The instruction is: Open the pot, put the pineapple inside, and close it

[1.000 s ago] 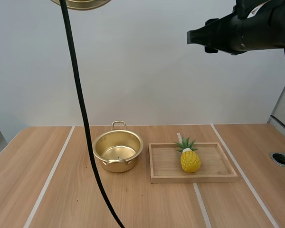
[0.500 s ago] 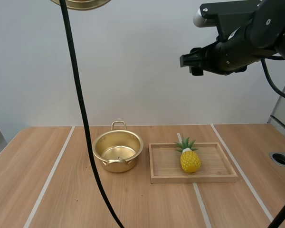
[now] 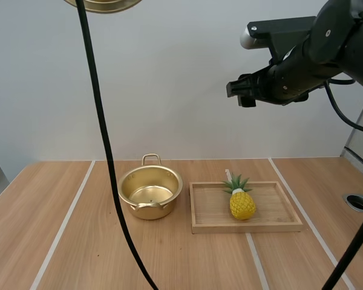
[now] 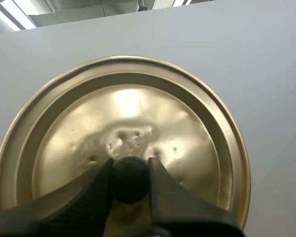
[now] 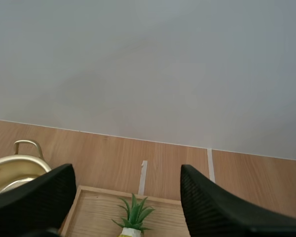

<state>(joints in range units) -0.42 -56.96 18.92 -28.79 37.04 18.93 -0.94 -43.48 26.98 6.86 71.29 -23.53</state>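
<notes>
The gold pot (image 3: 150,193) stands open on the table, left of the wooden tray (image 3: 213,225). A yellow pineapple (image 3: 242,200) with green leaves lies in the tray. The gold lid (image 3: 103,5) hangs high above the table's left. In the left wrist view my left gripper (image 4: 130,178) is shut on the lid's (image 4: 123,123) black knob (image 4: 130,178). My right gripper (image 3: 239,93) hovers high over the tray, its fingers (image 5: 34,202) wide apart. Between them I see the pineapple's leaves (image 5: 134,213) and, beside them, the pot's rim (image 5: 15,165).
Pale tape lines (image 3: 63,226) run across the wooden table. A round grommet hole (image 3: 358,202) sits near the right edge. A grey wall stands behind the table.
My right arm has come down and to the left, its gripper now nearer above the tray. The lid, pot and pineapple have stayed in place.
</notes>
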